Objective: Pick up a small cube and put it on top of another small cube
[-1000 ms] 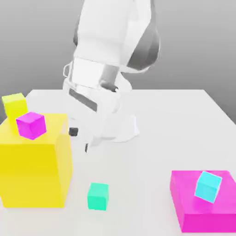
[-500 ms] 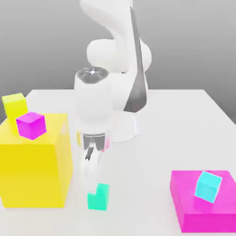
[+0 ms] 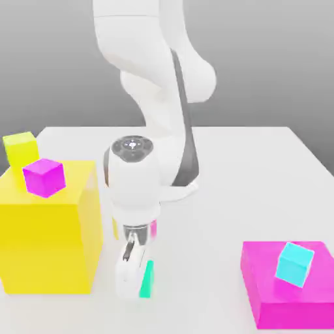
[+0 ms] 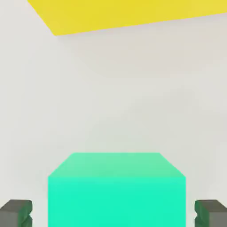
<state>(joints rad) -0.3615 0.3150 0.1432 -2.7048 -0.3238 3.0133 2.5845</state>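
The small teal-green cube [image 3: 148, 280] rests on the white table, mostly hidden behind my hand in the exterior view. My gripper [image 3: 134, 286] has come straight down over it. In the hand view the cube [image 4: 116, 195] lies between the two dark fingertips [image 4: 16, 213], with a thin strip of table showing on each side, so the jaws stand slightly apart from it. The other small cube, light cyan [image 3: 293, 264], sits tilted on top of a flat magenta block [image 3: 261, 306] at the exterior view's right.
A big yellow block [image 3: 45, 235] stands close by at the exterior view's left, with a small magenta cube [image 3: 44, 177] on it and a yellow-green cube [image 3: 21, 148] behind. The arm's base [image 3: 176, 186] rises behind the hand.
The arm swung round and came down over the teal-green cube. The fingers have drawn in from wide open to just beside the cube's sides. No cube has moved.
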